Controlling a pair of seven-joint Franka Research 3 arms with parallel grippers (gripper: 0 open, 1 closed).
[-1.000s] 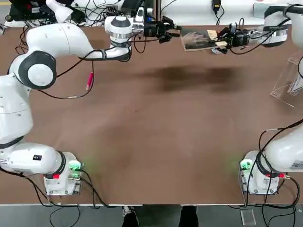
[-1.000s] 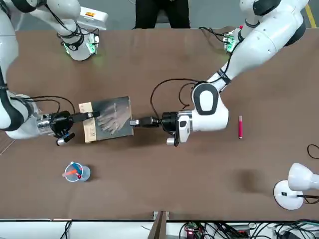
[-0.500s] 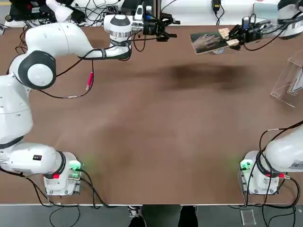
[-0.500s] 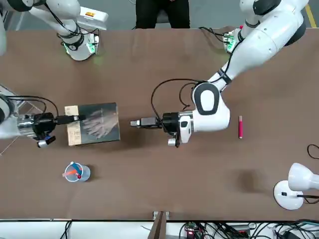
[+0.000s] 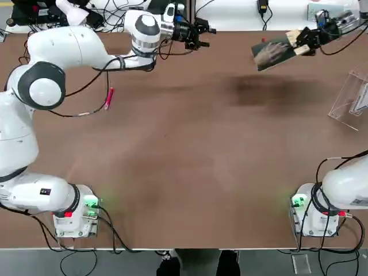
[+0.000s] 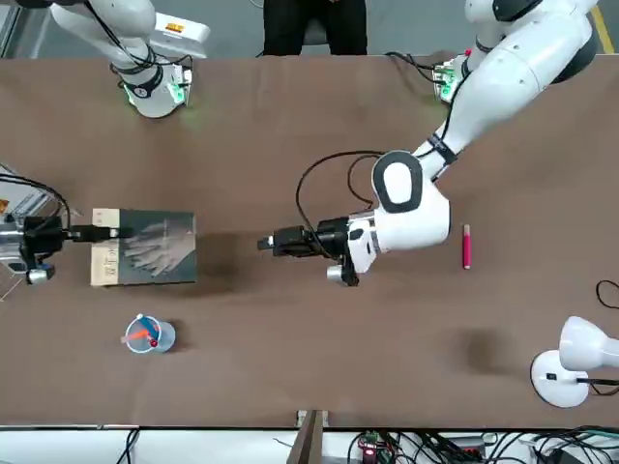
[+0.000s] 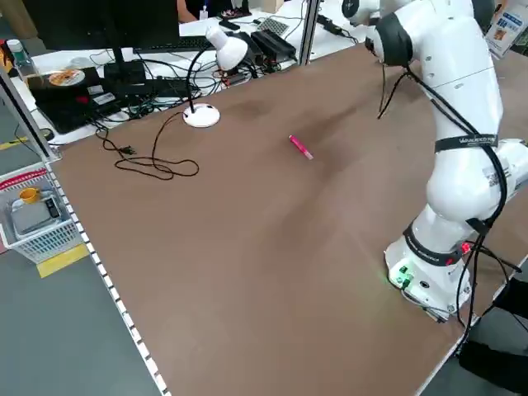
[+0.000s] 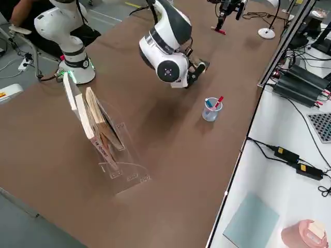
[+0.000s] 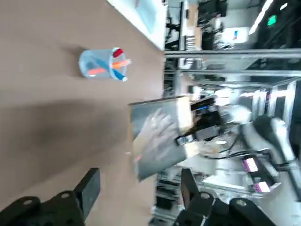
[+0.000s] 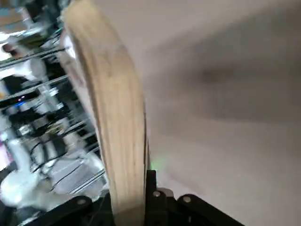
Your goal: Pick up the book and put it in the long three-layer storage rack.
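The book (image 5: 275,54), dark grey with a pale hand image and a tan strip, hangs above the table's far right part. My right gripper (image 5: 303,43) is shut on its tan edge (image 10: 113,117). In the front view the book (image 6: 147,249) lies flat in the air with the right gripper (image 6: 97,233) at its end. The clear rack (image 5: 349,96) stands at the right edge; in the right side view the rack (image 8: 115,151) holds tan-edged books. My left gripper (image 5: 204,29) is open at the far middle, apart from the book (image 9: 157,136), with nothing between its fingers (image 9: 89,187).
A clear cup with pens (image 6: 145,334) stands near the far edge, below the book. A pink pen (image 5: 108,98) lies on the table's left part. A white desk lamp (image 6: 571,365) sits at the far left corner. A person (image 6: 314,24) stands at the near edge.
My left gripper opened, let go of the book's edge and drew back. My right gripper carried the book to the right, toward the rack's side.
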